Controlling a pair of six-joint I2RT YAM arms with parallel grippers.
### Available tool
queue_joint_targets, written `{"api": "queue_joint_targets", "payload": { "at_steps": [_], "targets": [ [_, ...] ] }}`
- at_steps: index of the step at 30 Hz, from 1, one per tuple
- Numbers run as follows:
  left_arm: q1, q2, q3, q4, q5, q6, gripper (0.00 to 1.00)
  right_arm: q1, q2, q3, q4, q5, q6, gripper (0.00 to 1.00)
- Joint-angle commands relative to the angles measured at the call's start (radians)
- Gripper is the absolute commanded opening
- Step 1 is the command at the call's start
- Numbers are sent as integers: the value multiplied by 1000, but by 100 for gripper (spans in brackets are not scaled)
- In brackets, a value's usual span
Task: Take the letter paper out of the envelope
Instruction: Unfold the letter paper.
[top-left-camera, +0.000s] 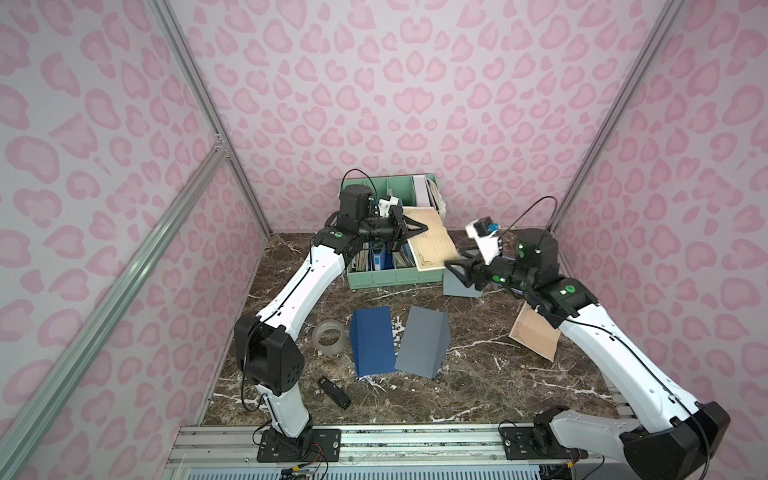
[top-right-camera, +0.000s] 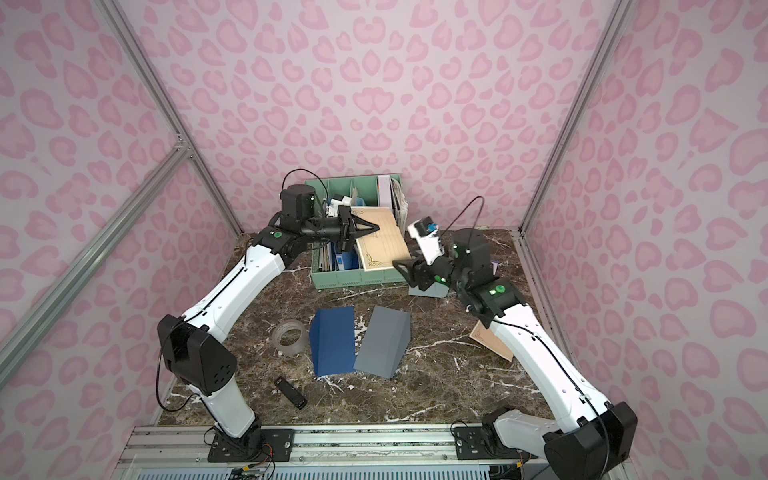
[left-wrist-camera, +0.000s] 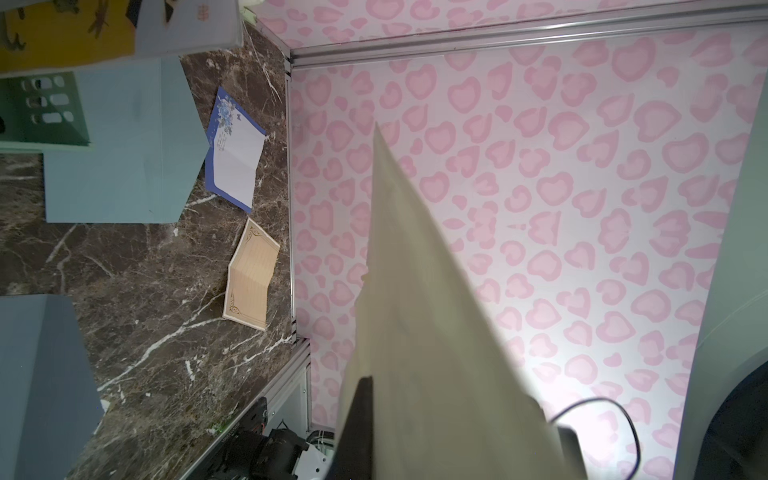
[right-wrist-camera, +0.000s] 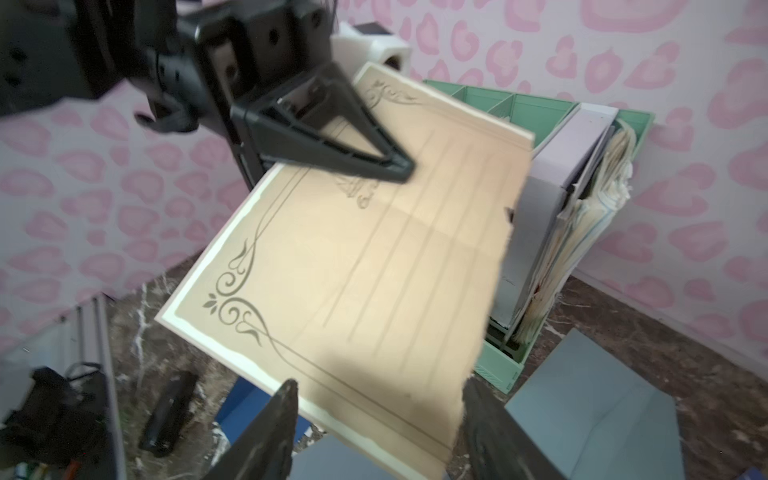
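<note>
The left pincer (top-left-camera: 424, 227) is clamped on the tan scroll-bordered letter paper (top-left-camera: 432, 243) and holds it aloft over the mint-green plastic file organiser (top-left-camera: 390, 281). The right pincer (right-wrist-camera: 380, 386) stands apart, its fingers (right-wrist-camera: 266, 432) either side of the sheet's near edge. Beneath it, a small grey paper envelope (top-left-camera: 457, 291) lies on the dark marble-patterned bench (top-left-camera: 478, 374). A clear tape roll (top-left-camera: 328, 337), a dark blue envelope (top-left-camera: 372, 340) and a larger grey envelope (top-left-camera: 422, 340) lie further forward.
</note>
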Motion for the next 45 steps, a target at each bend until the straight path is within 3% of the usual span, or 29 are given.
{"api": "queue_joint_targets", "payload": {
  "at_steps": [1, 5, 9, 13, 17, 22, 26, 31, 34, 45],
  "targets": [
    [0, -31, -29, -13, -11, 151, 0, -159, -6, -29, 81, -397, 327, 70],
    [-2, -65, -119, 105, 10, 179, 0, -340, -19, -114, 405, -533, 653, 79],
    [-12, -64, -147, 214, 71, 149, 0, -339, 97, -123, 650, -655, 906, 79],
    [-31, -49, -138, 300, 111, 108, 0, -271, 164, -126, 748, -701, 971, 79],
    [-56, -25, -117, 323, 161, 81, 0, -248, 213, -110, 759, -748, 977, 71],
    [-82, -5, -112, 372, 204, 35, 0, -246, 259, -113, 923, -755, 1093, 64],
    [-83, 7, -99, 382, 220, 21, 0, -234, 300, -160, 1247, -754, 1343, 59],
    [-92, 18, -94, 394, 240, 15, 0, -229, 366, -231, 1793, -672, 1768, 52],
    [-97, 21, -93, 379, 241, 29, 0, -227, 418, -236, 1999, -620, 1922, 49],
    [-97, 23, -73, 313, 222, 78, 0, -180, 424, -198, 1870, -684, 1845, 32]
  ]
}}
